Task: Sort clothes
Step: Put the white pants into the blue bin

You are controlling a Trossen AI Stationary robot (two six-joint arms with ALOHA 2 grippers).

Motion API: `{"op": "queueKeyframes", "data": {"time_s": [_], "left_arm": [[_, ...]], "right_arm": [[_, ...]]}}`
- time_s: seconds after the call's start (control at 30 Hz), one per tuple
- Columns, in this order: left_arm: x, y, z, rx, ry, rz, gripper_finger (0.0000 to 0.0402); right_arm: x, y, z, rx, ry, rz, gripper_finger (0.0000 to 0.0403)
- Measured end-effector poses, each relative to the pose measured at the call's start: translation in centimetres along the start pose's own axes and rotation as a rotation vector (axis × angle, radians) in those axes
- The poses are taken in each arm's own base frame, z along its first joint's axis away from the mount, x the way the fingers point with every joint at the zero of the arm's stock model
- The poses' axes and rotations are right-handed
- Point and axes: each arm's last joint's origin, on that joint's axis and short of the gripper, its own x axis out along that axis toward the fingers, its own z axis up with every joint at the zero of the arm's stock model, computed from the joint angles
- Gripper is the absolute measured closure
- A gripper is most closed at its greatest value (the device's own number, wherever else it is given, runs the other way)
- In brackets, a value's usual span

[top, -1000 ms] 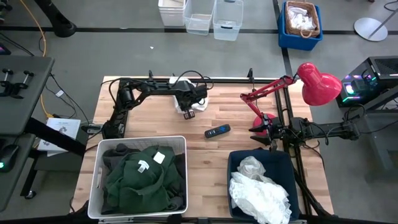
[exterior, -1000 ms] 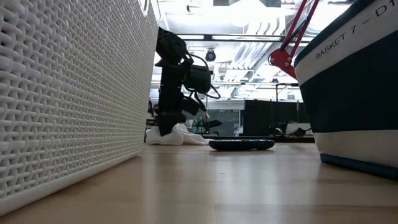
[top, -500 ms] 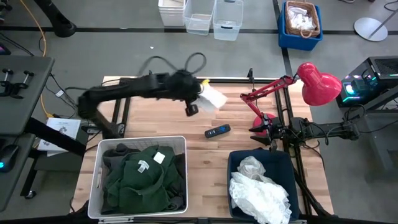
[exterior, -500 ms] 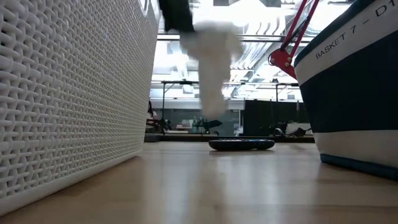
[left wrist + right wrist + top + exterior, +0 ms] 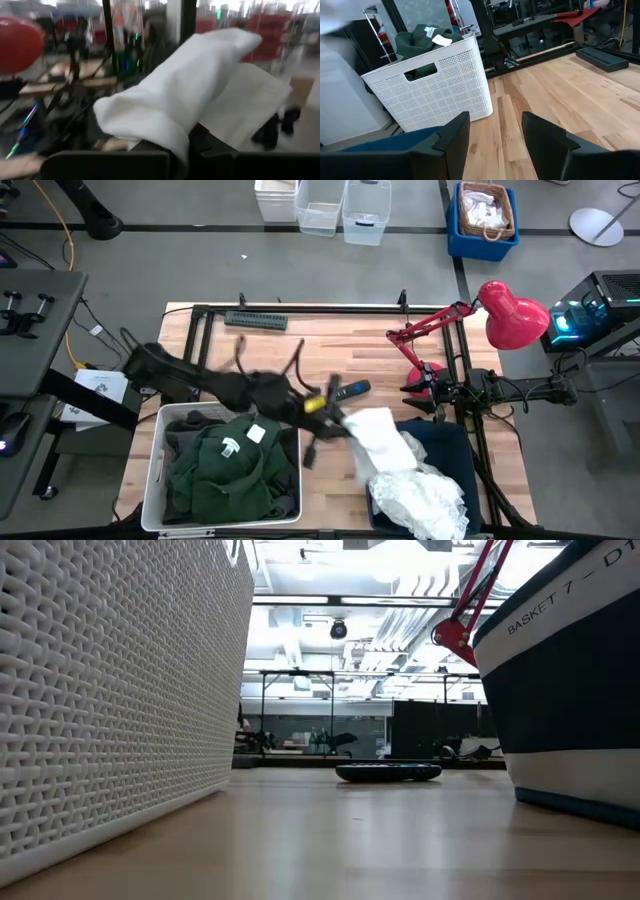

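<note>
My left gripper [image 5: 335, 418] is stretched high over the table's near middle, between the two baskets, and is shut on a white garment [image 5: 378, 435]. The garment fills the middle of the left wrist view [image 5: 185, 95]. A white basket [image 5: 160, 470] at the near left holds a dark green garment with a white label [image 5: 225, 470] on a dark grey one [image 5: 185, 423]. A dark blue basket [image 5: 450, 445] at the near right holds white garments [image 5: 420, 495]. My right gripper [image 5: 492, 135] is open and empty at the table's right side. My left gripper holds the white garment by a bunched part [image 5: 167, 137] that comes out from between its fingers; how many layers, I cannot tell. The garment is lifted clear of the table and trails away from the fingers, over the blue basket's left rim [image 5: 372, 442].
A black remote [image 5: 350, 390] lies mid-table and also shows in the low view [image 5: 388, 772]. A black bar [image 5: 255, 320] lies at the far edge. A red desk lamp [image 5: 510, 312] stands at the far right. The white basket wall [image 5: 110, 700] and the blue basket [image 5: 570, 690] flank the low view.
My left gripper has lifted the white garment off the far middle of the table and swung fast toward the near edge and right, toward the blue basket. The garment is clear of the table and reaches out ahead of it.
</note>
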Motion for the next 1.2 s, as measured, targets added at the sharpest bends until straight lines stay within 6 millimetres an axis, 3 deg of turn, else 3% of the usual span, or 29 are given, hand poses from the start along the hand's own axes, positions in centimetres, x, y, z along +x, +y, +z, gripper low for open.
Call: {"op": "queueKeyframes", "data": {"time_s": [0.1, 0.3, 0.5, 0.63, 0.77, 0.93, 1.07, 1.2], "left_arm": [[3.0, -0.7, -1.5, -0.046, -0.085, 0.025, 0.0401], [9.3, 0.2, -6.2, -0.129, -0.065, 0.064, 0.0401], [13.1, 0.0, -10.6, -0.305, 0.022, 0.035, 0.0372], [13.5, -0.5, -10.6, -0.308, 0.024, 0.016, 0.0319], [12.4, -0.4, -8.6, -0.275, 0.030, 0.016, 0.0256], [10.4, 1.3, -6.4, -0.220, 0.122, 0.068, 0.0195], [10.3, 2.4, -6.2, -0.356, 0.111, -0.027, 0.0176], [11.8, 0.2, -8.1, -0.415, 0.109, -0.104, 0.0179]], "right_arm": [[0.0, 0.0, 0.0, 0.000, 0.000, 0.000, 0.0224], [0.0, 0.0, 0.0, 0.000, 0.000, 0.000, 0.0224], [0.0, 0.0, 0.0, 0.000, 0.000, 0.000, 0.0224], [0.0, 0.0, 0.0, 0.000, 0.000, 0.000, 0.0224], [0.0, 0.0, 0.0, 0.000, 0.001, 0.000, 0.0224], [0.0, 0.0, 0.0, 0.000, 0.000, 0.000, 0.0224], [0.0, 0.0, 0.0, 0.000, 0.000, 0.000, 0.0224], [0.0, 0.0, 0.0, 0.000, 0.000, 0.000, 0.0224]]}}
